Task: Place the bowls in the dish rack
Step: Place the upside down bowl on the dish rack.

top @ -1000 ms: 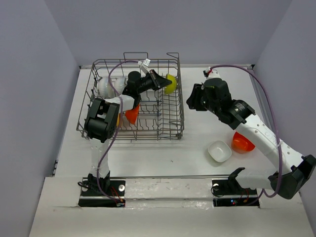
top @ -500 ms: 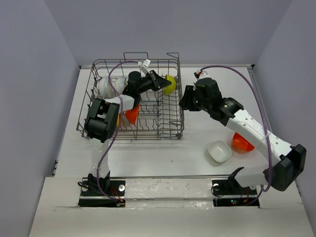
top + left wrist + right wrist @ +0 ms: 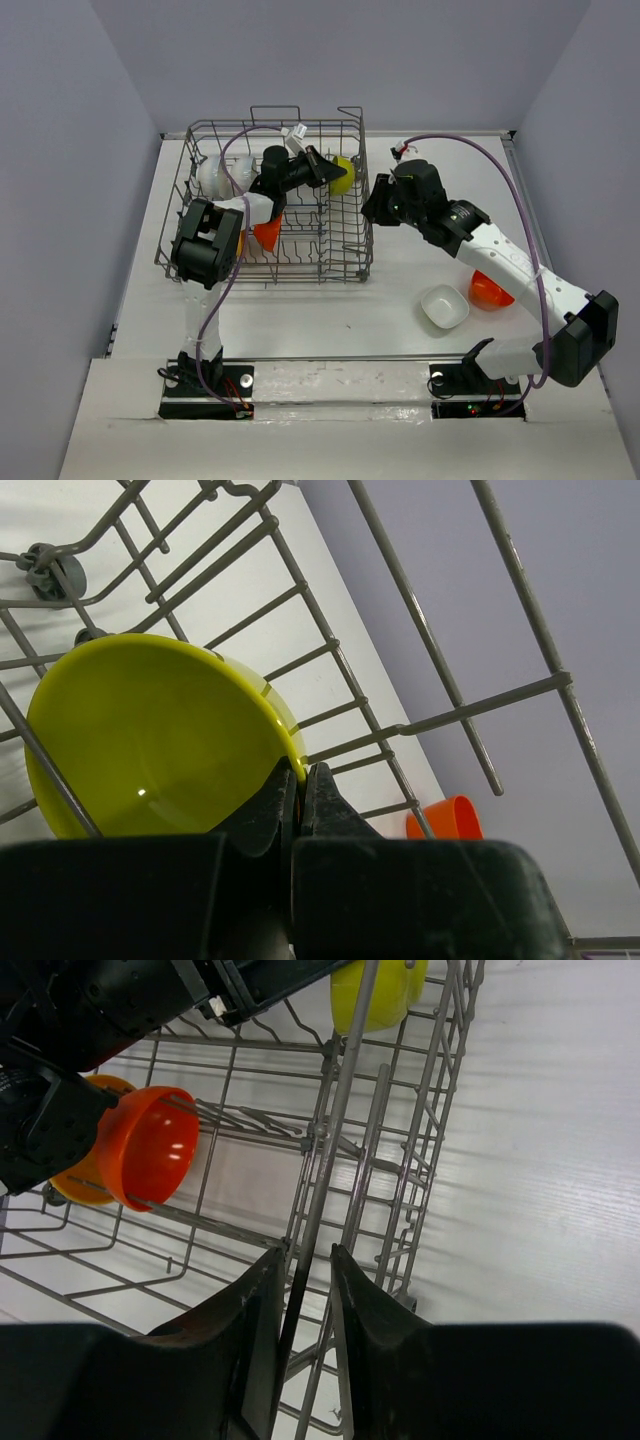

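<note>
Several bowls already racked: white bowls [image 3: 212,176] at the dish rack's [image 3: 345,262] far left, a red-orange bowl [image 3: 267,233] mid-rack. Left gripper [image 3: 300,778] clenched on the lime bowl's [image 3: 150,735] rim, inside the rack's far right corner, not yet set down. Right gripper [image 3: 305,1260] part-open astride a wire of the rack's right wall, gripping nothing. Left to load, on the table [image 3: 330,320] near right: squarish white bowl [image 3: 444,306], second red-orange bowl [image 3: 490,290] partly under the right arm [image 3: 520,268].
</note>
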`<state>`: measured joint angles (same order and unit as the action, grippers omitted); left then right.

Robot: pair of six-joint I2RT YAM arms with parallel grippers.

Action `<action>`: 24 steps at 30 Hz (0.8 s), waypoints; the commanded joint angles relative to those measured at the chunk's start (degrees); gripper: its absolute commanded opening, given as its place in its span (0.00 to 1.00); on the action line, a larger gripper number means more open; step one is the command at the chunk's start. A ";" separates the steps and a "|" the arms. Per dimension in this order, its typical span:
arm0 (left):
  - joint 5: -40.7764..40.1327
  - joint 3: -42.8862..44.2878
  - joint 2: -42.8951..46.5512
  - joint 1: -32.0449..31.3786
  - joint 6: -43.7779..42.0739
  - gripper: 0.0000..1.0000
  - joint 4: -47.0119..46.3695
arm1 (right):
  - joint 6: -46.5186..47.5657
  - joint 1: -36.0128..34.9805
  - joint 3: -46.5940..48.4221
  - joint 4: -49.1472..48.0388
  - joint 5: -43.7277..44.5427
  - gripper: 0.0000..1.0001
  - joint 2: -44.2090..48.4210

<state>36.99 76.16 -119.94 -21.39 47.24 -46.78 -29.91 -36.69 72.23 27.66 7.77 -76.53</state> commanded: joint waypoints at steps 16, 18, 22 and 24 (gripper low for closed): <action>-7.46 -1.80 11.56 0.73 -10.76 0.00 8.98 | 0.29 -0.14 -1.56 -2.00 3.13 0.20 0.24; -8.51 -2.50 12.44 0.91 -11.38 0.00 9.87 | 0.29 -0.14 -1.74 -2.00 3.30 0.20 0.42; -9.75 -3.56 13.76 1.43 -12.09 0.00 11.10 | 0.21 -0.14 -1.91 -2.00 3.48 0.20 0.51; -10.45 -4.00 14.29 1.70 -12.70 0.00 11.97 | 0.12 -0.14 -2.09 -2.00 3.57 0.20 0.51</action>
<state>32.73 72.97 -111.74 -22.55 39.92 -35.11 -31.24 -37.17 71.50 25.69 8.10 -76.51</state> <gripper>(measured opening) 0.041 0.205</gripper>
